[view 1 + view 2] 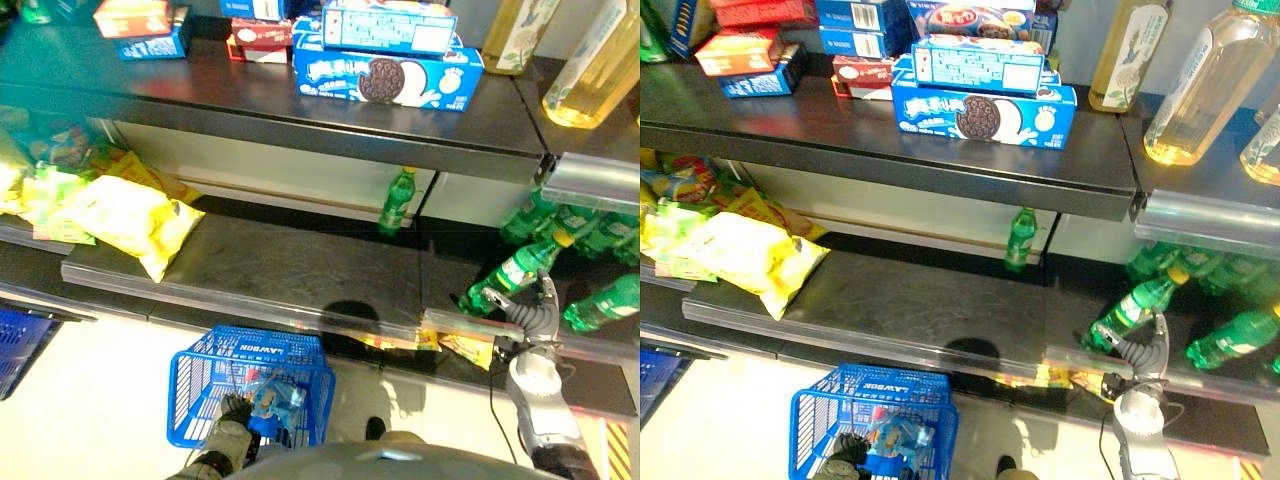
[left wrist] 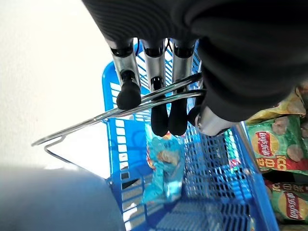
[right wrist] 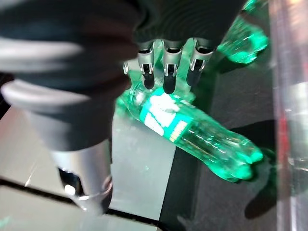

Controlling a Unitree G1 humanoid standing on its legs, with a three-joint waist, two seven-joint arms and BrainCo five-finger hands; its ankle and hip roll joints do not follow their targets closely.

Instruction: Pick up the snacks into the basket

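Observation:
My left hand (image 1: 232, 420) hangs low in front of the shelves, its fingers (image 2: 159, 96) curled round the wire handle of a blue basket (image 1: 200, 375). A light blue snack packet (image 2: 163, 166) lies inside the basket. Yellow chip bags (image 1: 120, 215) lie at the left end of the middle shelf. My right hand (image 1: 535, 310) is raised at the right end of that shelf, empty. Its fingers (image 3: 166, 72) are straight, just above a lying green bottle (image 3: 192, 130).
Blue cookie boxes (image 1: 385, 75) and red boxes (image 1: 260, 40) sit on the top shelf, with pale yellow bottles (image 1: 595, 70) at the right. More green bottles (image 1: 600, 235) crowd the right bay, and one (image 1: 397, 200) stands at the back. Green chip bags (image 2: 279, 154) lie on a low shelf beside the basket.

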